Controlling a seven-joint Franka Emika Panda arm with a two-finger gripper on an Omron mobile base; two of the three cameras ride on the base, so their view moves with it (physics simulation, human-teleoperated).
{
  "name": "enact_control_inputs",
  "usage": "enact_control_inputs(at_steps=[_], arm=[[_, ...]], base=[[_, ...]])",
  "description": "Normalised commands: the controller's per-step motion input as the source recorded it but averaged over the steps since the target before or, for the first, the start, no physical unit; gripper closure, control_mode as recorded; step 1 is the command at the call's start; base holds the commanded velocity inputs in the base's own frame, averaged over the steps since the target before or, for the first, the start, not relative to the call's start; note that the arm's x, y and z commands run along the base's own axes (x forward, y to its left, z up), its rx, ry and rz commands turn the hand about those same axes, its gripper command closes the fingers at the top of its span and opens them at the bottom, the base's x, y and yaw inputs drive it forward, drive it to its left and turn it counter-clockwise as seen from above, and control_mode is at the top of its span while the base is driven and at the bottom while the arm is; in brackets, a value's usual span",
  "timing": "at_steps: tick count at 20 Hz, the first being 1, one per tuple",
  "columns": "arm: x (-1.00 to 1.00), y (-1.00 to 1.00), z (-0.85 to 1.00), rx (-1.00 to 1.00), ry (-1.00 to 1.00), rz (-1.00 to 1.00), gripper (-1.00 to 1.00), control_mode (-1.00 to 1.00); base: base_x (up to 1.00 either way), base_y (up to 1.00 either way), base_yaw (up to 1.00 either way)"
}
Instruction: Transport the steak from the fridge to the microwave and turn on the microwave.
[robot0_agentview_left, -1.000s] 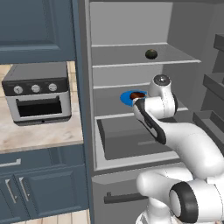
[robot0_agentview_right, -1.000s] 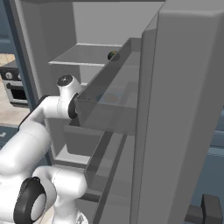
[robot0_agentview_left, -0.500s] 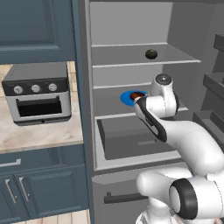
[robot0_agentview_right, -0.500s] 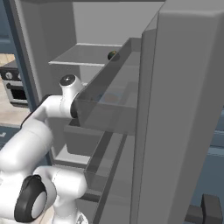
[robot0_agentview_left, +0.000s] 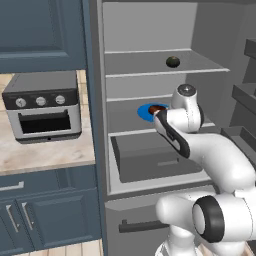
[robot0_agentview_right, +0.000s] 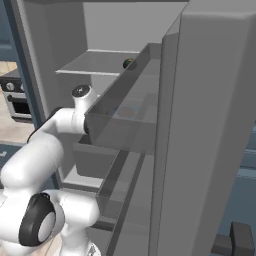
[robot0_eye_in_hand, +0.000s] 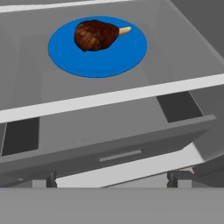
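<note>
The steak (robot0_eye_in_hand: 96, 35), a small reddish-brown lump with a pale tip, lies on a blue plate (robot0_eye_in_hand: 100, 59) on the middle shelf of the open fridge (robot0_agentview_left: 150, 30). From the left base view the steak (robot0_agentview_left: 157, 108) shows just beyond my hand. My gripper (robot0_eye_in_hand: 111, 179) is open, its fingertips wide apart and empty, hovering in front of the shelf edge and above the grey drawer (robot0_eye_in_hand: 109, 144). It is short of the plate and touches nothing. The microwave is out of view.
A dark green ball (robot0_agentview_left: 172, 61) rests on the upper shelf. The open fridge door (robot0_agentview_right: 210, 125) with its bins stands close on the right. A small silver three-knob oven (robot0_agentview_left: 42, 105) sits on the pale counter (robot0_agentview_left: 45, 152) to the left, with blue cupboards (robot0_agentview_left: 40, 30) above and below.
The arm has shifted only slightly in front of the middle shelf. The plate and steak have not moved, and the gripper stays open.
</note>
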Motion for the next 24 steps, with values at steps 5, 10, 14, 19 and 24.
enact_control_inputs(at_steps=[5,10,14,19,24], arm=[[0.16,-0.09,0.00,0.00,0.00,0.00,-1.00,-1.00],[0.08,0.00,0.00,0.00,0.00,0.00,-1.00,-1.00],[0.02,0.00,0.00,0.00,0.00,0.00,-1.00,-1.00],[0.07,0.00,0.00,0.00,0.00,0.00,-1.00,-1.00],[0.18,-0.01,-0.08,0.00,-0.05,0.00,-1.00,-1.00]], base=[[0.00,0.00,0.00],[0.00,0.00,0.00],[0.00,0.00,0.00],[0.00,0.00,0.00],[0.00,0.00,0.00]])
